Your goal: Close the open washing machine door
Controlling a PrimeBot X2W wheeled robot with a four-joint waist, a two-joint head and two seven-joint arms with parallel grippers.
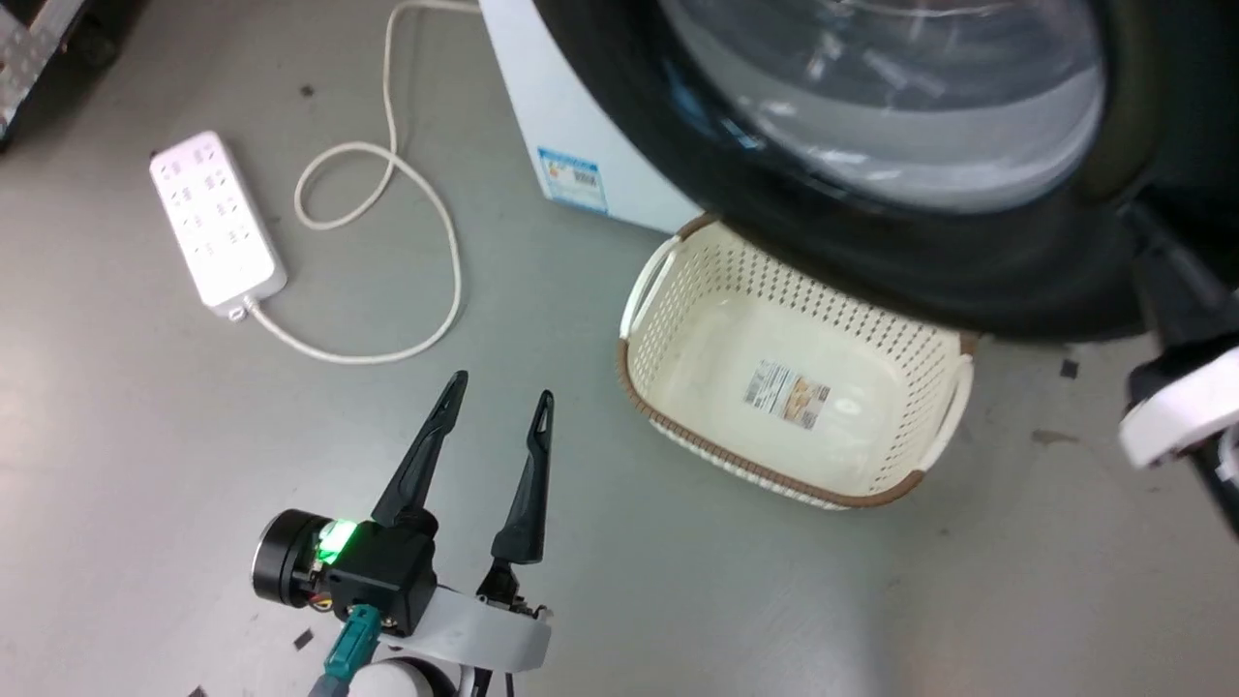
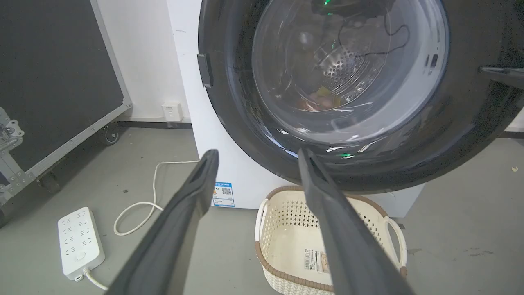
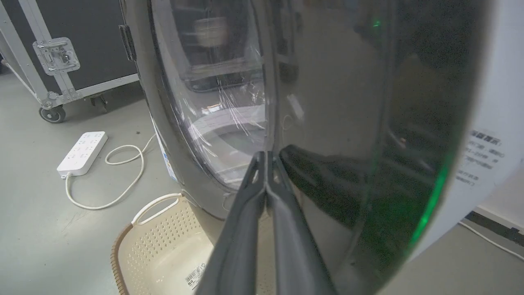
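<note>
Now, your right gripper (image 3: 266,157) is nearer: fingers pressed together, empty, tips centre frame at black rim of washing machine door (image 3: 327,82), contact unclear. Door lies ahead of tips, upper right in head view. Left gripper (image 1: 501,385) spread, lower left, well apart. Push with right.

place: test lab | signs: wheeled flight case (image 2: 61,82), power strip (image 1: 218,225) loose on bare grey floor (image 1: 145,455)
</note>
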